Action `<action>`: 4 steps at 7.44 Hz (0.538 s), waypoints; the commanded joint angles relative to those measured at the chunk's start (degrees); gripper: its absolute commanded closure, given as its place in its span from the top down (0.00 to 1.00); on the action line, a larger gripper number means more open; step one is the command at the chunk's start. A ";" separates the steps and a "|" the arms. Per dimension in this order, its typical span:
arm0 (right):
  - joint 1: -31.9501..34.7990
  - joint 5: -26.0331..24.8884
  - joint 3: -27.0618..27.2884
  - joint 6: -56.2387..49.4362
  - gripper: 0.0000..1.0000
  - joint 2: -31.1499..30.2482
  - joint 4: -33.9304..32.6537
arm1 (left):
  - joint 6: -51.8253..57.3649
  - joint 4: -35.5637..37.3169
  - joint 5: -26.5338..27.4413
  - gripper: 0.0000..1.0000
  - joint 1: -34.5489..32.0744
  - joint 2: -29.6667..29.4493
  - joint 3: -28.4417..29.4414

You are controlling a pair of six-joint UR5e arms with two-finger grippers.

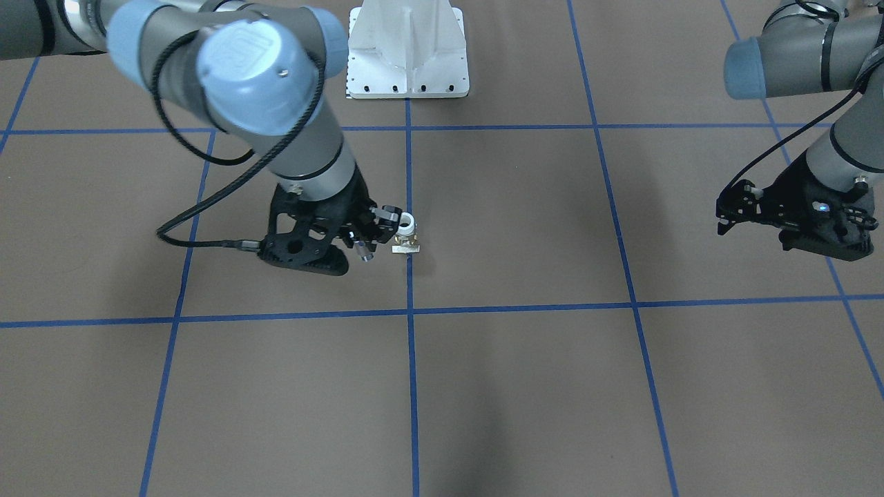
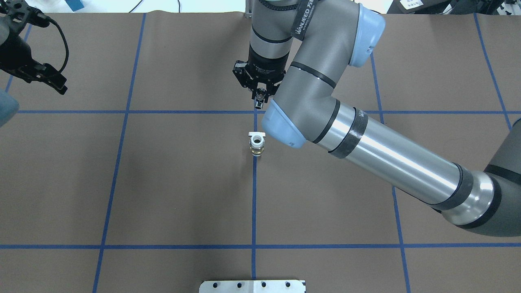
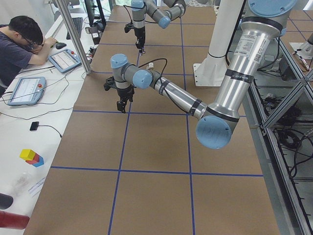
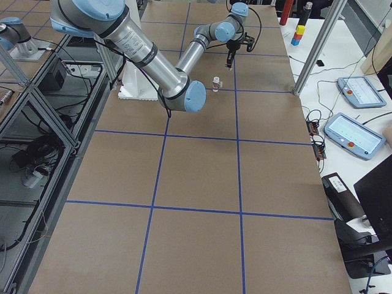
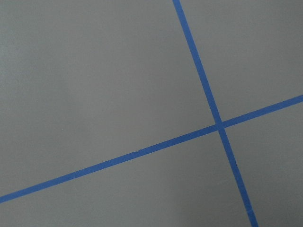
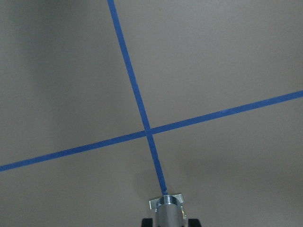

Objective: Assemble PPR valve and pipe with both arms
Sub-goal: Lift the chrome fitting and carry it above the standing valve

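The PPR valve (image 1: 406, 235) stands upright on the table's centre blue line, white collar on top and pale handle tab at its foot; it also shows in the overhead view (image 2: 257, 145). My right gripper (image 1: 367, 238) points down just beside it, on its far side from the robot base (image 2: 259, 97), and is shut on the pipe (image 1: 364, 254). The silvery stub sticks out below the fingers (image 2: 259, 104) and shows at the bottom edge of the right wrist view (image 6: 169, 213), above the table. My left gripper (image 1: 720, 215) hangs open and empty far off at the table's left side (image 2: 61, 85).
The white bolted pedestal (image 1: 407, 48) stands at the robot's edge of the table. Blue tape lines (image 5: 218, 125) form a grid on the brown table cover. An operator (image 3: 19, 44) sits at a side desk with tablets beyond the far edge.
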 commanded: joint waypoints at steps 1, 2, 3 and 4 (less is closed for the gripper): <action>-1.59 0.07 -0.30 0.26 0.00 0.11 0.16 | 0.10 -0.22 0.06 1.00 0.04 0.00 0.22; -1.59 0.16 -0.22 0.34 0.00 0.02 0.24 | 0.19 -0.22 0.06 1.00 0.12 -0.08 0.13; -1.68 0.16 -0.22 0.43 0.00 -0.24 0.16 | 0.10 -0.22 0.06 1.00 0.13 -0.08 0.13; -1.86 0.08 -0.31 0.43 0.00 -1.20 0.16 | 0.01 -0.48 0.06 1.00 0.13 -0.08 0.13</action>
